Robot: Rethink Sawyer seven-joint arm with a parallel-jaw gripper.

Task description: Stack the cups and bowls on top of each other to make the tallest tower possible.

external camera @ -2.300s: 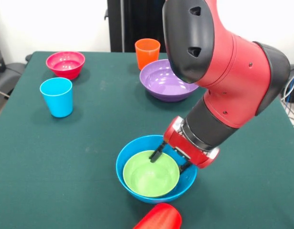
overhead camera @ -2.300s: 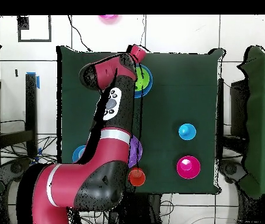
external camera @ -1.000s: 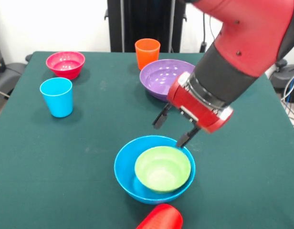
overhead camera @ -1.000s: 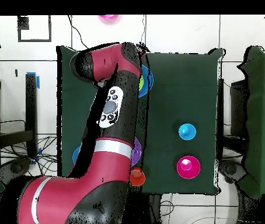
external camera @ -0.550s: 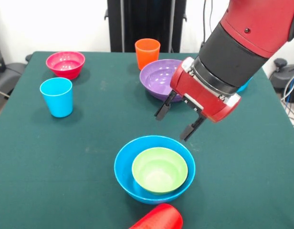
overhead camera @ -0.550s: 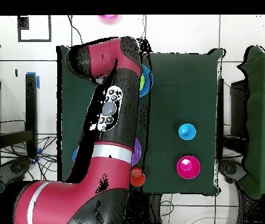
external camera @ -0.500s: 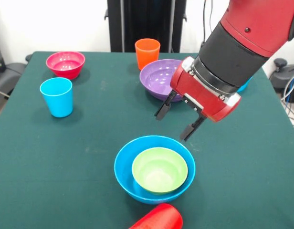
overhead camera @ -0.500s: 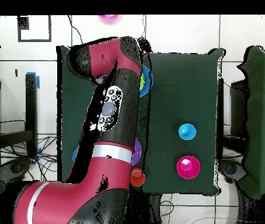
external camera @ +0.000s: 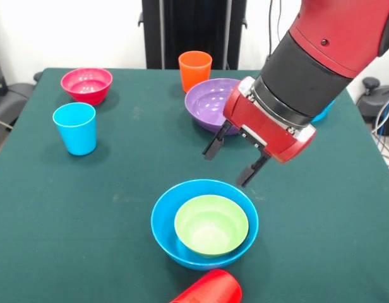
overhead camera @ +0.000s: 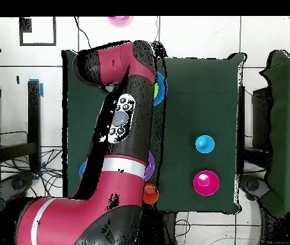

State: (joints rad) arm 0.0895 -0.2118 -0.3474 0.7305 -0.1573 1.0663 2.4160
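front view first. i see my gripper (external camera: 231, 161) hanging in the air above the table (external camera: 87, 214), its two dark fingers spread apart with nothing between them. it sits well above the far right part of the blue bowl (external camera: 168, 227), not touching it. a green bowl (external camera: 211, 225) is nested inside that blue bowl, a little toward the right side. at the bottom edge, just in front of the blue bowl, a red cup (external camera: 209, 289) lies on its side, partly cut off. behind the gripper the purple bowl (external camera: 210, 104) stands open side up, its right part hidden by the arm (external camera: 321, 57). the orange cup (external camera: 194, 70) stands upright just behind the purple bowl. on the left, the light blue cup (external camera: 75, 128) stands upright, well apart from the rest, and the crimson bowl (external camera: 87, 84) sits behind it near the far left corner. a sliver of another blue piece (external camera: 323, 113) shows past the arm on the right; i cannot tell what it is.

overhead view. the arm covers most of the table's left half, and i cannot make out the gripper here. slivers of the blue bowl (overhead camera: 161, 81) and green bowl (overhead camera: 156, 92) peek out at its right edge near the top. the light blue cup (overhead camera: 204, 144) and crimson bowl (overhead camera: 206, 182) stand clear on the right. bits of the purple bowl (overhead camera: 151, 167) and orange cup (overhead camera: 151, 193) show low beside the arm. nothing is stacked beyond the green bowl in the blue one.
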